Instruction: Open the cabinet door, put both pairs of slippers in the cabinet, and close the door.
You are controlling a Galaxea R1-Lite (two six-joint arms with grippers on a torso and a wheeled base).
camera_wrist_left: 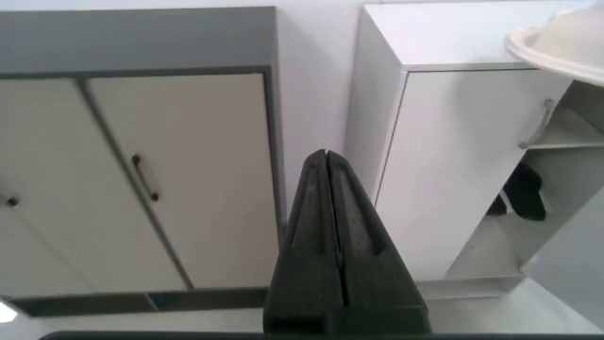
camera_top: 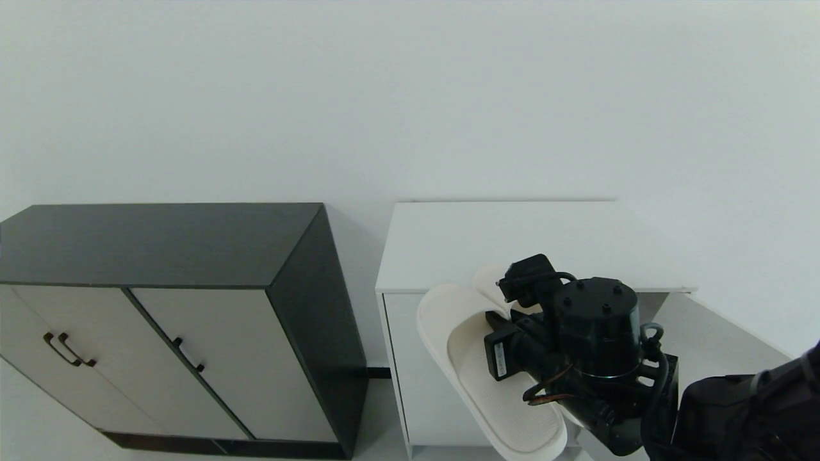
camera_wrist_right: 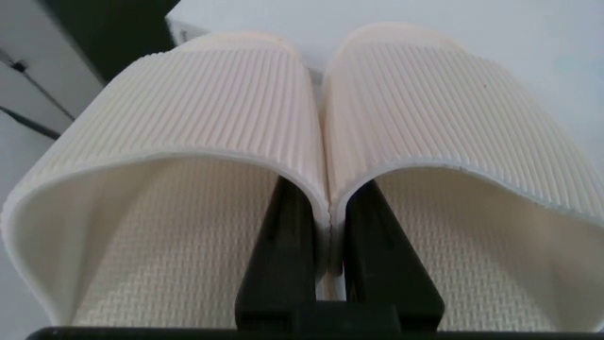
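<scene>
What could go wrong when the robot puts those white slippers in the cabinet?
The right gripper pinches both white slippers just by their inner strap edges, so one might slip out. They hang wide in front of the white cabinet, so they could bump its shelf. They might also knock the dark slippers already inside.

You see the right gripper (camera_top: 496, 326) holding a pair of white slippers (camera_top: 487, 397) up in front of the white cabinet (camera_top: 512, 237), soles side by side and toes pointing up and to the left. That cabinet's door (camera_top: 717, 333) stands swung open on its right side. To your left a black cabinet (camera_top: 160, 243) with two pale doors, both closed, stands against the same wall (camera_top: 410, 96).
</scene>
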